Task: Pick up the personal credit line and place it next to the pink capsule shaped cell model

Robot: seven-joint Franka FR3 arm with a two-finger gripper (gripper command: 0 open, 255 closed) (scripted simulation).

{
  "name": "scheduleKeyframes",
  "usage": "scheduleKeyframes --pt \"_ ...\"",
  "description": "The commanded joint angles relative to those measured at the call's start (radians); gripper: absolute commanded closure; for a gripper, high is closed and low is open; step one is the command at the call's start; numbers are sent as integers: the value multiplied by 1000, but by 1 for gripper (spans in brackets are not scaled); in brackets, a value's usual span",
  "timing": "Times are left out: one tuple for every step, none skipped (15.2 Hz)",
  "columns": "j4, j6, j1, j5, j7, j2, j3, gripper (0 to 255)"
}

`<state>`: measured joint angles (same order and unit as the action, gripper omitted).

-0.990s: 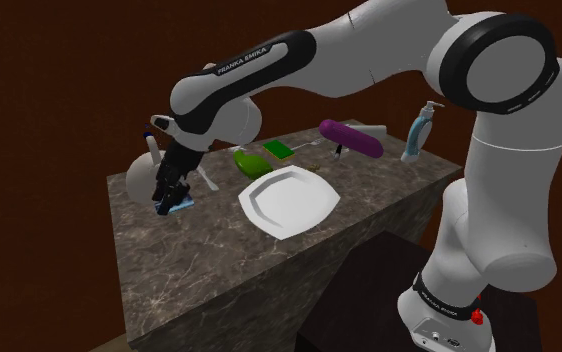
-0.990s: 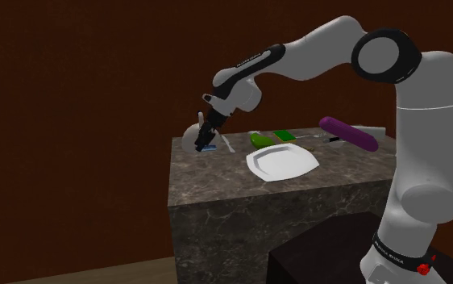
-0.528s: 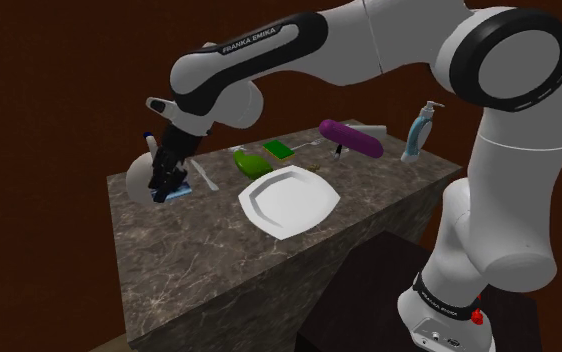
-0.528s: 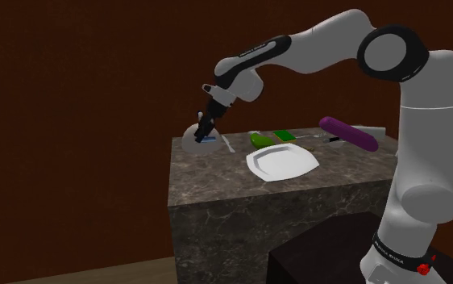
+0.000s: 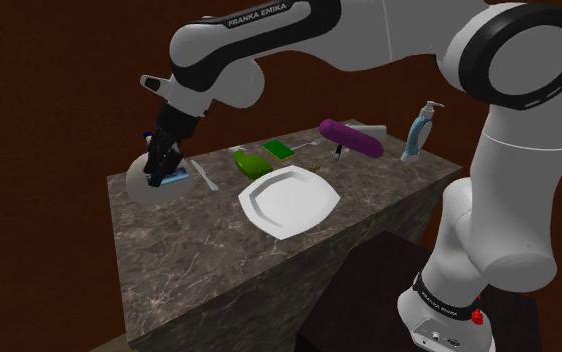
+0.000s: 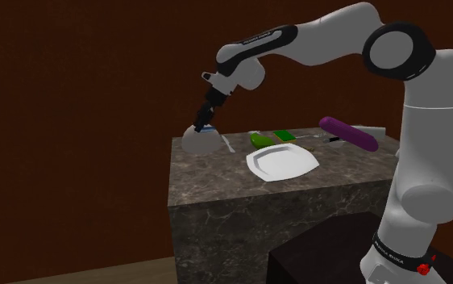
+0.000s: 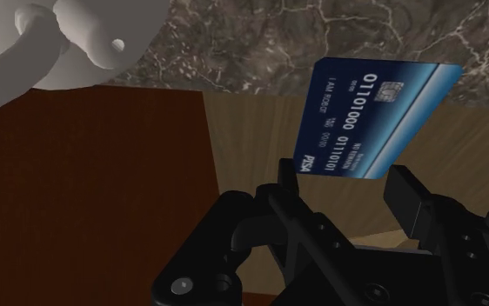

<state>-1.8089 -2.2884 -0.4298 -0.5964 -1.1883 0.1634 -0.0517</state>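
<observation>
The gripper (image 5: 157, 172), clamped on the blue card (image 7: 369, 117), has lifted clear of the counter (image 5: 199, 270) at the shoulder view's left-centre. Pickup looks done; the carry to the purple capsule (image 5: 351, 138), right of centre near the top, remains.

Fingers (image 7: 405, 189) raised — blue card (image 7: 369, 117) lifted off counter (image 5: 209, 260).

Arm (image 5: 269, 30) stretched toward shoulder view's left, elbow high; gripper (image 5: 157, 175) angled down; fingers (image 7: 288, 176) pinching blue card (image 7: 373, 117)
</observation>
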Motion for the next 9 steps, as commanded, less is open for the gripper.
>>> scheduleKeyframes --pt "15 20 0 10 14 -7 -2 255" --pt "24 31 0 15 22 -10 -3 255" --pt "33 41 0 20 29 -13 -4 255" --pt "43 52 1 25 36 -15 -5 255" --pt "52 62 1 30 43 -18 -6 255" --pt "62 73 1 34 50 -20 -7 255" --pt "62 73 1 35 50 -20 -7 255" --pt "28 75 10 28 31 -48 -13 255" --pt "-5 78 19 23 11 -75 -20 255"
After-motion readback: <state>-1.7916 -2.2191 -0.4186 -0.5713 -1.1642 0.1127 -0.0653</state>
